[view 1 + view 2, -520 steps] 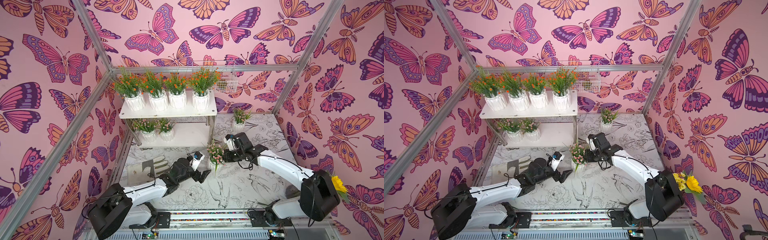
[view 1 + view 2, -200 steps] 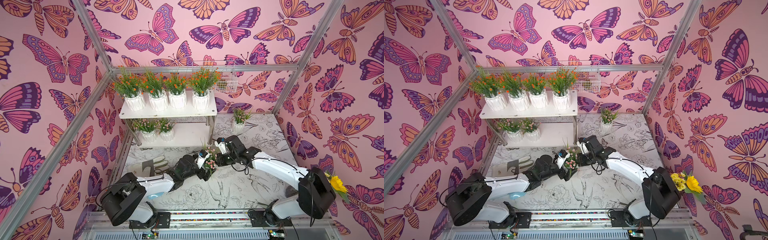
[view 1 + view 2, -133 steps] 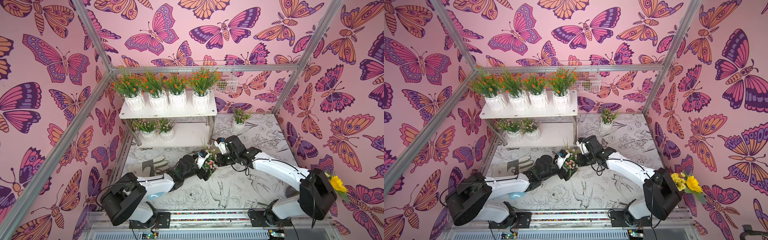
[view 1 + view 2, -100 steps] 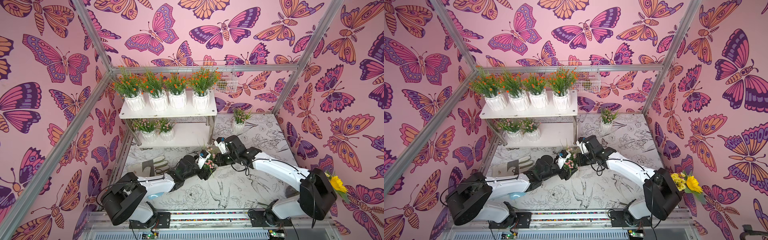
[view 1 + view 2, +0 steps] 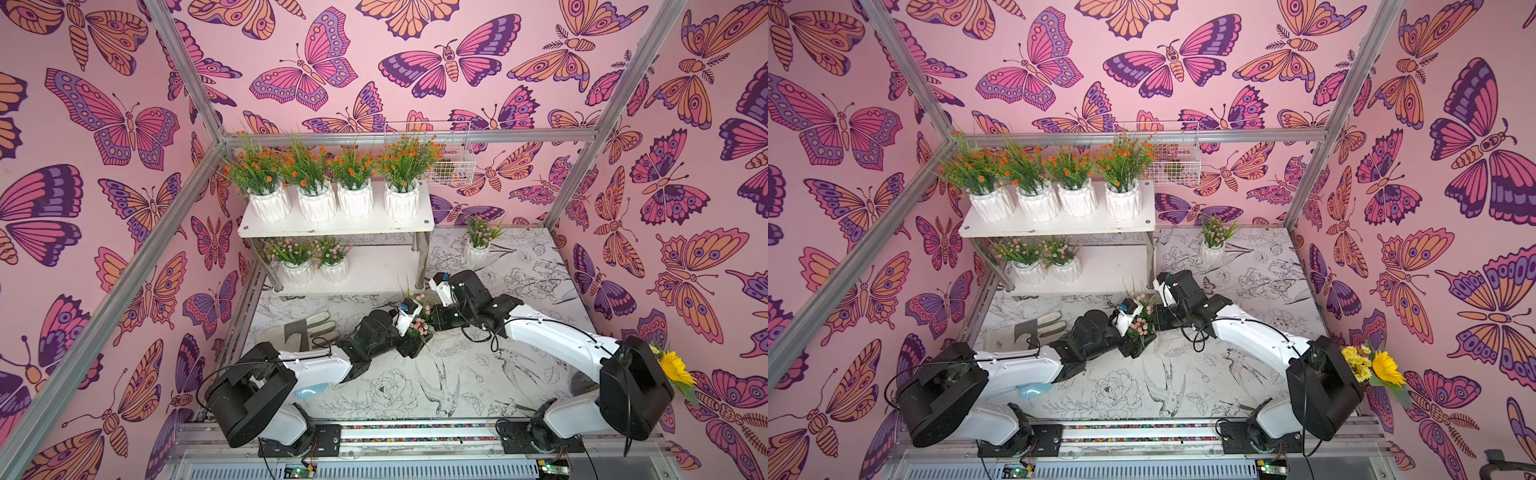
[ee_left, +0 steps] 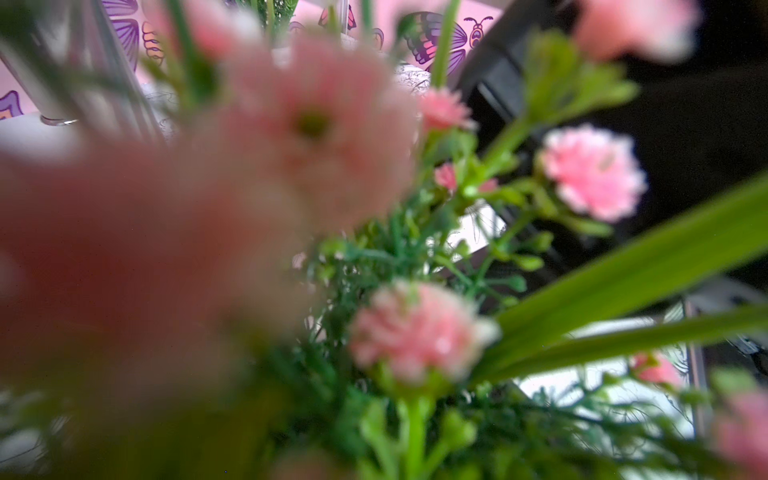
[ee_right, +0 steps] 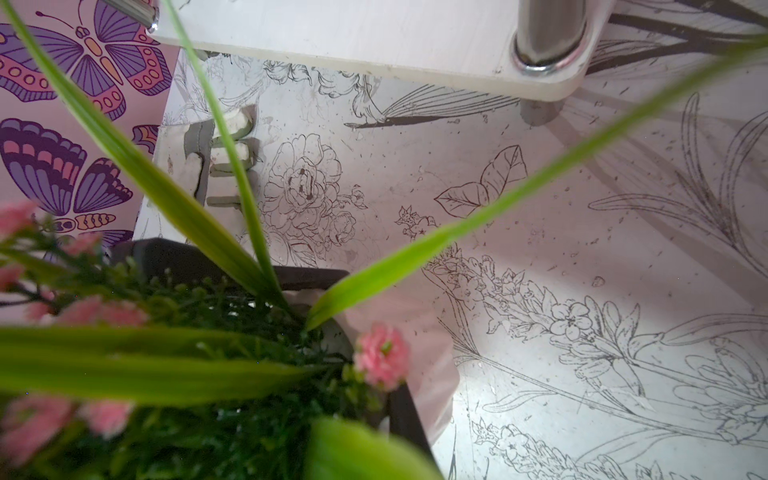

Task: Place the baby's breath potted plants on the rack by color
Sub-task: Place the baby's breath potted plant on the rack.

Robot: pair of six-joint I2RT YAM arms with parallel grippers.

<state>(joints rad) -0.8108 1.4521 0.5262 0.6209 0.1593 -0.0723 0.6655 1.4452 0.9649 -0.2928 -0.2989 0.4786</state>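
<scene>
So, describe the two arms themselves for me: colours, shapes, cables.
Both match. The left arm and right arm have smooth white link shells, bulky black joint housings, black wrist ends, and thin black cables looping outside. Each wrist carries a small white camera with a blue tip. No markings are legible.

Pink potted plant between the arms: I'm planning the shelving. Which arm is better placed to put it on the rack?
Left, probably: the left hand grips the pink potted plant, and the rack stands on that arm's side.

In both top views I can't see the pot under the pink plant point(image 5: 419, 327) at frame centre; the left wrist view shows it mostly blurred.
</scene>
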